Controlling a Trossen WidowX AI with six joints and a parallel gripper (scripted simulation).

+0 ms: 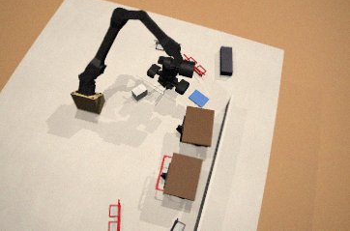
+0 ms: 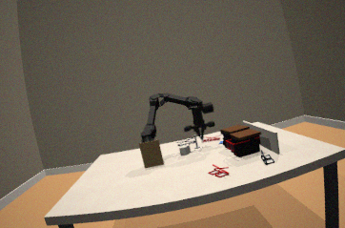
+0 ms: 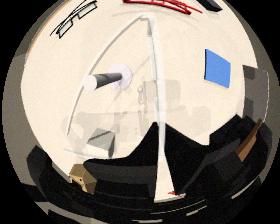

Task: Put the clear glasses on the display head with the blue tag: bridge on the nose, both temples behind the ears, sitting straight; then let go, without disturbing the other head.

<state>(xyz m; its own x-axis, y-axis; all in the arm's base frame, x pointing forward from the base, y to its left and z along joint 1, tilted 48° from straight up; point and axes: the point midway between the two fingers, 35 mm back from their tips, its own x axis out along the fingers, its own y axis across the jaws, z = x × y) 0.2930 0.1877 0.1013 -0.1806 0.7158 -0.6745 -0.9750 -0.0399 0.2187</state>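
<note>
My gripper is shut on the clear glasses, whose thin pale frame reaches out ahead of the fingers in the wrist view. I hold them a little above the table, left of the blue tag. The display head by the blue tag has a brown top and stands just below the tag in the top view. The other head stands nearer the front and wears red glasses.
A small grey-white block lies left of the gripper. Red glasses, black glasses and a dark case lie behind. A grey panel stands right of the heads. More glasses lie in front.
</note>
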